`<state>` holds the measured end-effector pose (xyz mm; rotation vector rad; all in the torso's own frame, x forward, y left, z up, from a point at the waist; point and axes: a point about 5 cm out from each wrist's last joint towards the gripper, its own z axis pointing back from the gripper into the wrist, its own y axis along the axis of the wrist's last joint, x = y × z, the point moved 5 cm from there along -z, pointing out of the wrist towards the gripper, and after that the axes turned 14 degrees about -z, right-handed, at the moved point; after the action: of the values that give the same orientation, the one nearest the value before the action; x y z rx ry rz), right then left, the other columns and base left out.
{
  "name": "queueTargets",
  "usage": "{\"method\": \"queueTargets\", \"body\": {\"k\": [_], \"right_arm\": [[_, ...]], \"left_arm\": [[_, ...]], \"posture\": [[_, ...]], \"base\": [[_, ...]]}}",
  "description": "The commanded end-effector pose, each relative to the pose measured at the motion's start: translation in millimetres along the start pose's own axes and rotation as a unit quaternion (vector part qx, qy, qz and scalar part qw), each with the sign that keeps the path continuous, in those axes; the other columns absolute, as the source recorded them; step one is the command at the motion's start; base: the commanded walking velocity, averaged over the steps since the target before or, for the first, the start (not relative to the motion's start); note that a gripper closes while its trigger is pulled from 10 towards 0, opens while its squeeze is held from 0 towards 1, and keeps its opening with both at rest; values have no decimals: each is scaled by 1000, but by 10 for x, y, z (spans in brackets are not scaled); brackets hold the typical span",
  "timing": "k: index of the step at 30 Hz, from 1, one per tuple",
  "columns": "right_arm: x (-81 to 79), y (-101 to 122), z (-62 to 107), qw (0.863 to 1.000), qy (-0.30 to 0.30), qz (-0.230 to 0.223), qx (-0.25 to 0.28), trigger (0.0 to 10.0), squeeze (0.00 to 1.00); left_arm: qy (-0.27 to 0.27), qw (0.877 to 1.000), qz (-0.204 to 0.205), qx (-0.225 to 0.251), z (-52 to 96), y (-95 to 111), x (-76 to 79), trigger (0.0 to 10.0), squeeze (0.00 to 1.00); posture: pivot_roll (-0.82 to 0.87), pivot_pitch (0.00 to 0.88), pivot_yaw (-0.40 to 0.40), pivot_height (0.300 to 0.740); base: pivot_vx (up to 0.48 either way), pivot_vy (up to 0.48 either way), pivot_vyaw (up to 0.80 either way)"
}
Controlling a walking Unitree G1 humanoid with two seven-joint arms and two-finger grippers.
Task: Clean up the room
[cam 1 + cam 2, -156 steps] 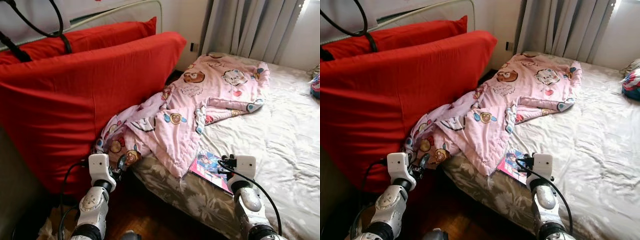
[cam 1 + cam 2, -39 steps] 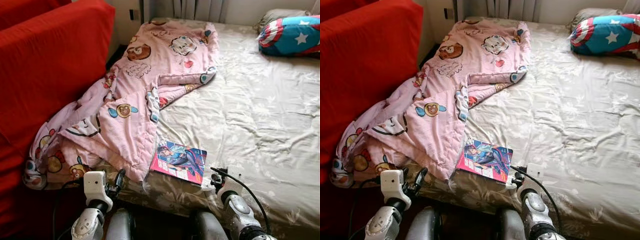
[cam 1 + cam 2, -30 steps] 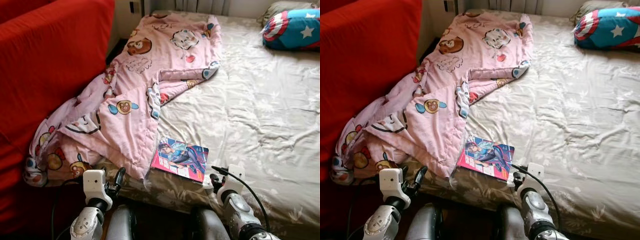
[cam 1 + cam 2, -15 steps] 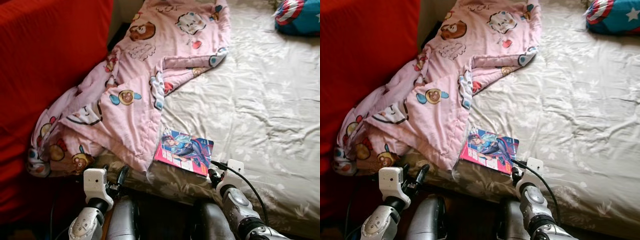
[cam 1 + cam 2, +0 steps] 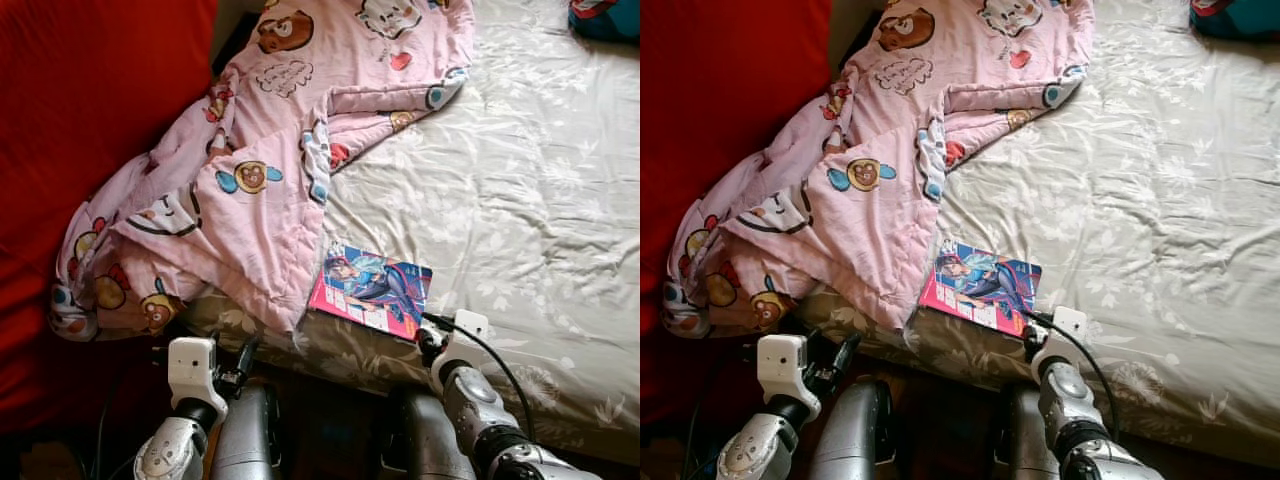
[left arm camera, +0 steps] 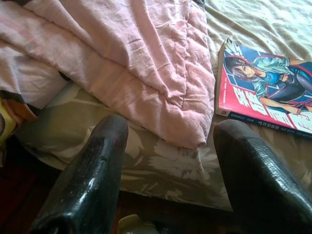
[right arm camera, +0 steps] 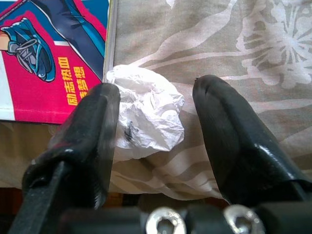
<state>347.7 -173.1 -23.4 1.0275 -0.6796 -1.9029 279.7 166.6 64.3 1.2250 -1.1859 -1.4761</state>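
Bed (image 5: 520, 200): crumpled tissue (image 7: 146, 117) (no long axis) between right gripper (image 7: 156, 105) fingers.

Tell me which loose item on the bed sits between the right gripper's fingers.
The crumpled white paper wad, beside the comic book, framed by the open right gripper.

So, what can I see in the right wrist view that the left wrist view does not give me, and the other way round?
The right wrist view shows a crumpled white paper lying on the sheet between the open fingers of the right gripper, beside the book's corner.

The left wrist view shows the pink blanket, whose edge lies on the bed next to the book, with the open left gripper held off the bed's edge.

Both views share the comic book and the floral bed sheet beneath it.
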Motion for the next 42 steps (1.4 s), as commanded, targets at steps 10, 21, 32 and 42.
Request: {"method": "queueTargets", "body": {"k": [10,21,32,42], "right_arm": [[31,-278,48,999,-3,-8,-47,0,0],[45,-316,59,999,-3,-8,-52,196,0],[53,-260,45,999,-6,-10,-46,0,0],[134,-178,40,999,-11,-3,-35,0,0]], "left_arm": [[-7,1000,-14,-18,26,-60,6,10000,0],[-10,1000,-19,-18,-1,-59,22,10000,0],[-10,1000,-21,-18,-95,-71,25,10000,0],[-9,999,-32,-27,-221,-180,18,10000,0]], "posture": [[155,316,35,610],[153,306,37,610],[149,269,33,610],[120,183,15,610]], "base": [[0,0,0],[0,0,0],[0,0,0],[0,0,0]]}}
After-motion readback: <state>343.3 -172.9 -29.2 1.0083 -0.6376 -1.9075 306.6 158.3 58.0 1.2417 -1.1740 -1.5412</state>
